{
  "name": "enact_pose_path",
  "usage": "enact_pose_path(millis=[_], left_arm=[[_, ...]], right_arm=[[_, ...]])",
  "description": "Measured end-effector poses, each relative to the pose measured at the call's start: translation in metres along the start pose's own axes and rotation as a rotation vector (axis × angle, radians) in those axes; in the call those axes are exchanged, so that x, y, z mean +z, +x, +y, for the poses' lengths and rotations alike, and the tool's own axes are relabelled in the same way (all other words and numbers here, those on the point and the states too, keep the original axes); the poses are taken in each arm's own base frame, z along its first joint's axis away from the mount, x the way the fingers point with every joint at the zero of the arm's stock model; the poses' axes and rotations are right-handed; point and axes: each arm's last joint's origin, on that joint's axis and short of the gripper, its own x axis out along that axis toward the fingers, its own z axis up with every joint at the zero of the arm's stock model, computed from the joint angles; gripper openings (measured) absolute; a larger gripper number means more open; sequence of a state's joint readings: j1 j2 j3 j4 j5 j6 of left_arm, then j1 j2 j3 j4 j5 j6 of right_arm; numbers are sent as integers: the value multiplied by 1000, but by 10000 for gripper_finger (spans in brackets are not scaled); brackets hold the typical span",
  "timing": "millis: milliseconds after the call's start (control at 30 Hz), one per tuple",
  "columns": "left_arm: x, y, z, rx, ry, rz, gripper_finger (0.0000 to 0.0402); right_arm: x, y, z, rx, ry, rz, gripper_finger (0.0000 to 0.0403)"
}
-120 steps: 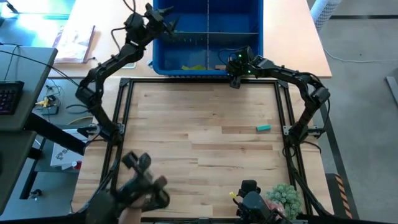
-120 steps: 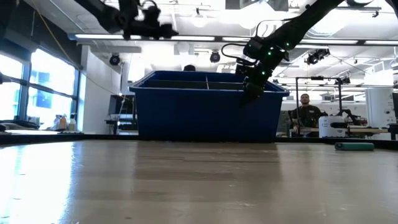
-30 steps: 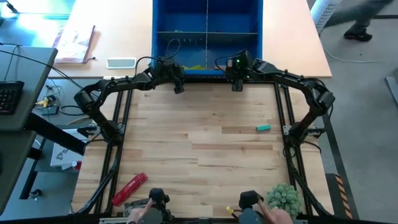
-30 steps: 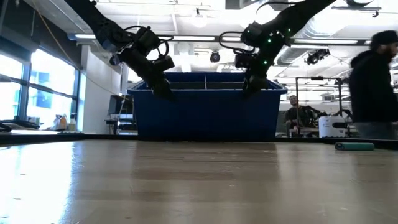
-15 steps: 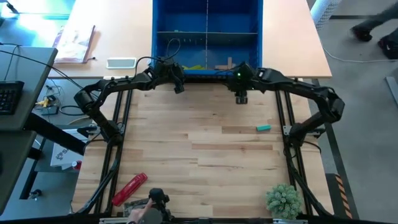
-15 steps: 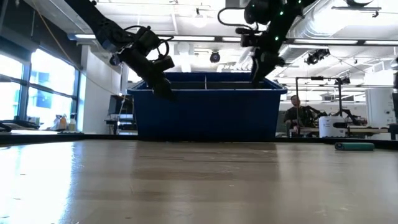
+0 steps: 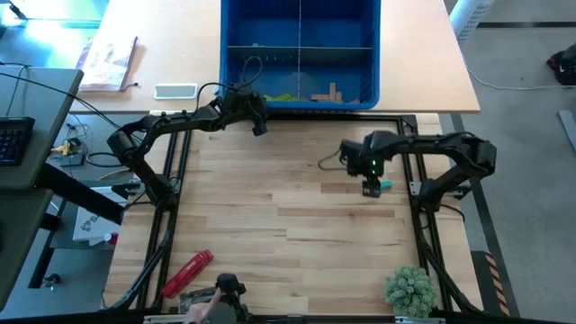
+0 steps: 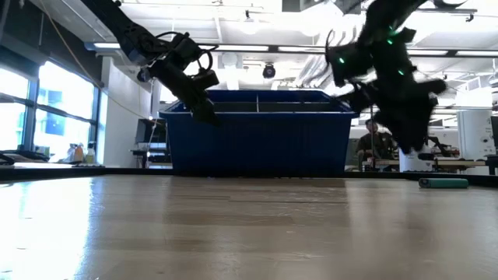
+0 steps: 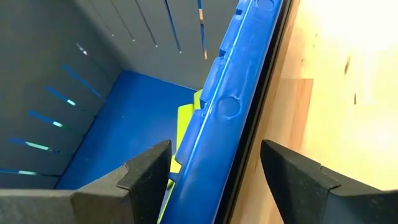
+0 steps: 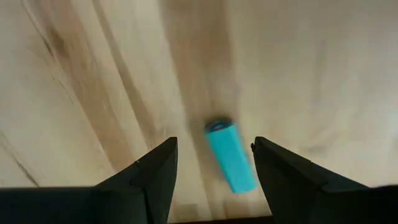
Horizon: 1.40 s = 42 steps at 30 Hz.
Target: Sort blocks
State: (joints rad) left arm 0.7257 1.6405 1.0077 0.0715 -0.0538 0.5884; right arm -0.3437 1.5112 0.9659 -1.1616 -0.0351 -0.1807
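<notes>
One teal block (image 7: 384,185) lies flat on the wooden table at the right. My right gripper (image 7: 371,189) hangs just above it, pointing down and open. In the right wrist view the teal block (image 10: 231,155) shows between the spread fingers of the gripper (image 10: 213,144), untouched. My left gripper (image 7: 259,128) stays open over the front rim of the blue bin (image 7: 360,102). Yellow-green blocks (image 7: 281,96) and tan blocks (image 7: 328,93) lie in the bin's front compartments. In the left wrist view a yellow-green block (image 9: 185,124) shows behind the rim (image 9: 230,106).
Black frame rails (image 7: 409,153) edge the work area. A red cylindrical tool (image 7: 187,273) lies near the front left, and a green plant (image 7: 409,288) stands at the front right. A book (image 7: 108,63) and a white flat object (image 7: 175,91) lie left of the bin.
My right gripper has swung from the bin's front rim toward the table's near right, come down and tipped to point straight down over the teal block. Its fingers have stayed apart. The teal block has not moved.
</notes>
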Motion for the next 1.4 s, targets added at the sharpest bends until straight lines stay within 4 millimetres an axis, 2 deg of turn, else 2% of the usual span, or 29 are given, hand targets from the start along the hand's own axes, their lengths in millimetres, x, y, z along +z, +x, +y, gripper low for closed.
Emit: enact_pose_path(millis=[167, 333, 533, 700, 933, 1067, 1167, 1400], left_arm=[[0, 0, 1, 14, 7, 9, 227], [0, 0, 0, -5, 6, -3, 227], [1, 0, -2, 1, 13, 2, 227], [1, 0, -2, 5, 28, 5, 227], [1, 0, -2, 15, 33, 18, 227], [1, 0, -3, 15, 35, 19, 227], [1, 0, -3, 16, 35, 19, 227], [1, 0, -2, 14, 31, 18, 227]], right_arm=[[-12, 29, 18, -20, -111, 93, 194], [-18, 49, 20, -156, -171, 109, 194], [-20, 53, 18, -191, -151, 117, 194], [-14, 58, 15, -190, -204, 104, 194], [-9, 76, 3, -130, -181, 202, 194], [-8, 78, 3, -126, -223, 216, 193], [-9, 78, 3, -119, -297, 223, 174], [-9, 79, 2, -115, -426, 229, 88]])
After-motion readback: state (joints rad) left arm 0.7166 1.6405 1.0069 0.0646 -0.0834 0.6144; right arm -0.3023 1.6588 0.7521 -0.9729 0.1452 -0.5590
